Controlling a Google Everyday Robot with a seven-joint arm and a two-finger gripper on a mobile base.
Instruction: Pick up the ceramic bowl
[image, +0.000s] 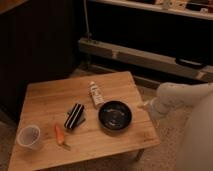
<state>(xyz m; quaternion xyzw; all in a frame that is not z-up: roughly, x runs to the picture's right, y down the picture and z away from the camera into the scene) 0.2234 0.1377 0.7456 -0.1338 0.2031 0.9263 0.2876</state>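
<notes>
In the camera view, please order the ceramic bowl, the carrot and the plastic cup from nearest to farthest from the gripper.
1. ceramic bowl, beside the gripper at the table's right edge.
2. carrot, left front.
3. plastic cup, front left corner.

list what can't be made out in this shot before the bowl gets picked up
From the camera view:
the gripper, just right of the bowl past the table edge: its outline merges with the pale arm.
the arm: cut off by the right edge.
the white tube: label too small to read.
the striped black item: too small to identify.
the table's front left corner: cut off by the bottom edge.
</notes>
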